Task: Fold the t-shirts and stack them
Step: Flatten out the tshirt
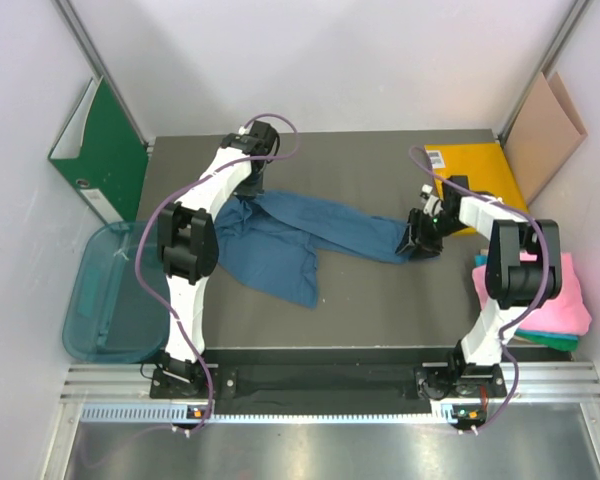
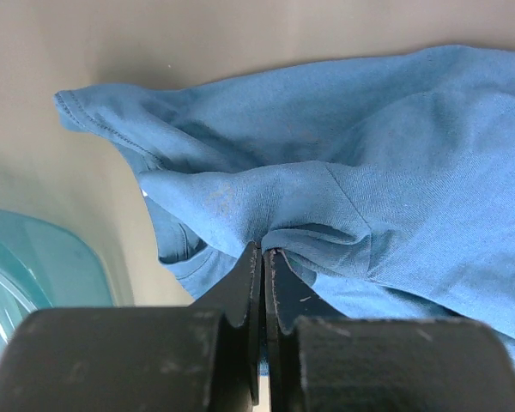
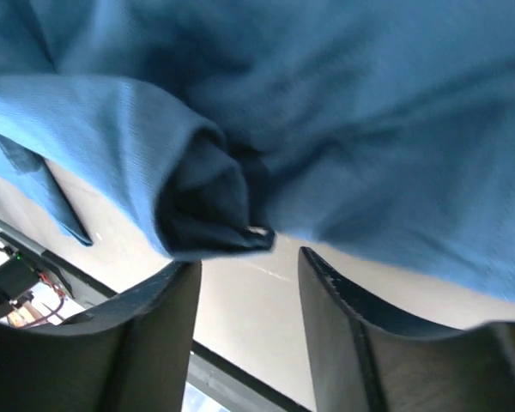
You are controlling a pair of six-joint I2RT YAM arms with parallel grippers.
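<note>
The dark blue t-shirt [image 1: 300,235] lies crumpled and stretched across the middle of the table. My left gripper [image 1: 246,192] is shut on a fold of it at its far left end, and the left wrist view shows the jaws [image 2: 264,251] pinching the blue cloth [image 2: 369,154]. My right gripper [image 1: 417,240] is at the shirt's right end. In the right wrist view it [image 3: 249,259] is open, with a bunched edge of the shirt [image 3: 206,206] just beyond the fingertips and not clamped. A pink shirt [image 1: 558,285] lies folded on a teal-green one [image 1: 550,341] at the right edge.
A green binder [image 1: 105,150] stands at the left wall. A teal translucent tray [image 1: 105,300] lies at the left, also in the left wrist view [image 2: 26,266]. A yellow envelope [image 1: 480,170] and a brown cardboard sheet [image 1: 545,135] are at the far right.
</note>
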